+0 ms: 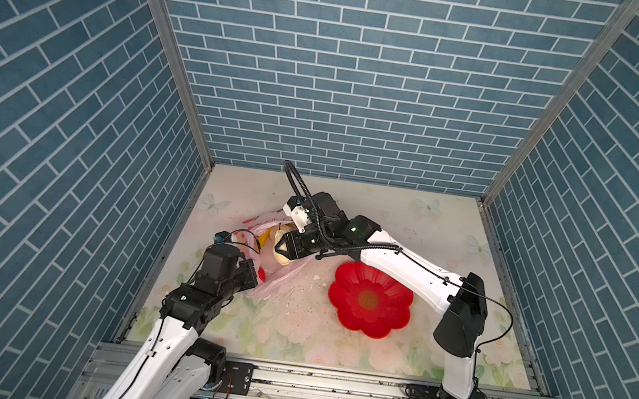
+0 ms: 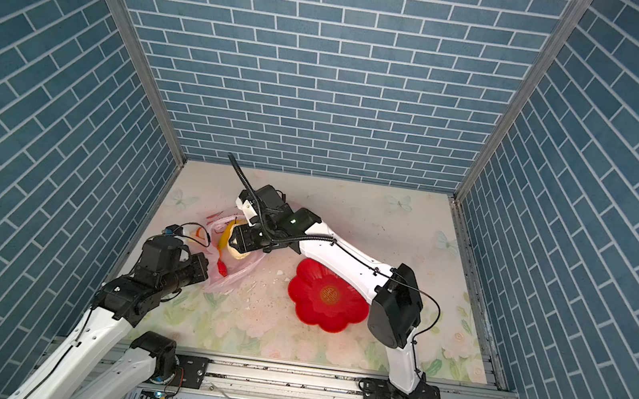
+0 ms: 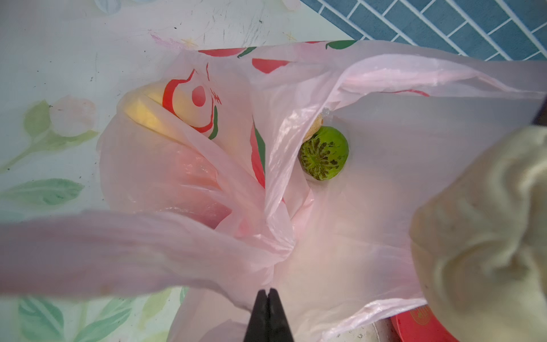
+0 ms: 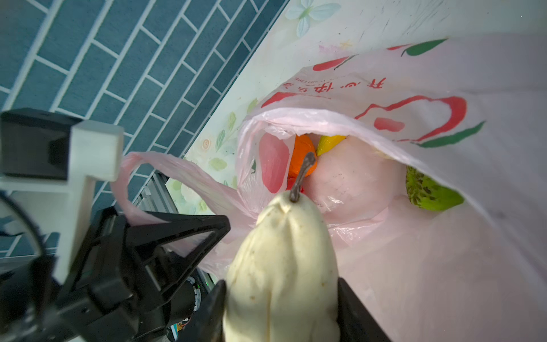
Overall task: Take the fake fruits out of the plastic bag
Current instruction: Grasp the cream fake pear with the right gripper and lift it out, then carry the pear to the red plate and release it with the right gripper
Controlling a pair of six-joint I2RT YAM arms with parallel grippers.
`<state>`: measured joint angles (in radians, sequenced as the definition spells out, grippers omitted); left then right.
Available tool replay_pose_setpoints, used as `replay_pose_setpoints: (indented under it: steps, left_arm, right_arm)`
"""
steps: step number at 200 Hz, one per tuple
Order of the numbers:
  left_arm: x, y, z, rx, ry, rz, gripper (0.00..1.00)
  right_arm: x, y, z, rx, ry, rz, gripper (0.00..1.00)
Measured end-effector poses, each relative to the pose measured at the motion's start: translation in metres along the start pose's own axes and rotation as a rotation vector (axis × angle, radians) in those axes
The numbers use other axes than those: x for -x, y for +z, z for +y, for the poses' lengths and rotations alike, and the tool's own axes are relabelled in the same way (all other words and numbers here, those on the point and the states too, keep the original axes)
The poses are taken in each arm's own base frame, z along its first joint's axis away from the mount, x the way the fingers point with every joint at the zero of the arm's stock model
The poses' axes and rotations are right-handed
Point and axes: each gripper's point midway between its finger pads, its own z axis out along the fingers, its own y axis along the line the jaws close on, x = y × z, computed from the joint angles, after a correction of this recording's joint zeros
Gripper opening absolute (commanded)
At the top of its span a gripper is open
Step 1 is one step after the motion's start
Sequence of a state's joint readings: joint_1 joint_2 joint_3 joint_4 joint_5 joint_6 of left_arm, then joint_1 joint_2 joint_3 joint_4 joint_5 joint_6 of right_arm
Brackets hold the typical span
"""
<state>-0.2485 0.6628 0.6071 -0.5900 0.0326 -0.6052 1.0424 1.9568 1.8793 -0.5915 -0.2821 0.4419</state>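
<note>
Both busy | left gripper (image 3: 268, 299) clenched on plastic bag (image 3: 384, 207) film | right gripper (image 4: 279, 284) grasping cream fruit (image 4: 284, 251) (brown-stemmed)

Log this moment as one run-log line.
left gripper: shut on plastic bag | right gripper: shut on cream fruit | in bag: green fruit, orange fruit | red bowl: no fruit seen

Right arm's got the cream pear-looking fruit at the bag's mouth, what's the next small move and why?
Probably raise the right end effector a little, drawing the cream fruit clear of the plastic bag. Its jaws clamp the fruit, and the left end effector is shut on the bag's film, so the bag should stay down.
</note>
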Motion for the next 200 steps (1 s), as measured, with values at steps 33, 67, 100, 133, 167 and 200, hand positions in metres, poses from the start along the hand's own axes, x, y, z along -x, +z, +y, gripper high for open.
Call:
replay_pose_setpoints:
  steps: [33,67,100,133,167,200]
  left_arm:
    - [0.002,-0.002,-0.003,-0.016,-0.004,-0.011,0.00]
    - [0.002,-0.001,-0.004,-0.026,-0.010,-0.014,0.00]
    - [0.002,0.000,-0.005,-0.030,-0.015,-0.017,0.00]
    - [0.003,0.000,-0.005,-0.033,-0.017,-0.021,0.00]
    - [0.004,-0.003,-0.006,-0.037,-0.020,-0.026,0.00]
    - [0.008,-0.010,-0.008,-0.055,-0.025,-0.054,0.00]
  right_arm:
    - [0.005,-0.015,0.004,0.006,-0.017,-0.016,0.17]
    - [0.019,-0.033,0.003,0.009,-0.026,-0.068,0.17]
    - [0.043,-0.046,-0.001,0.022,-0.027,-0.155,0.16]
    - [0.060,-0.052,-0.002,0.044,-0.028,-0.214,0.16]
    - [0.070,-0.056,-0.003,0.053,-0.023,-0.246,0.15]
    - [0.077,-0.070,-0.011,0.041,-0.010,-0.285,0.14]
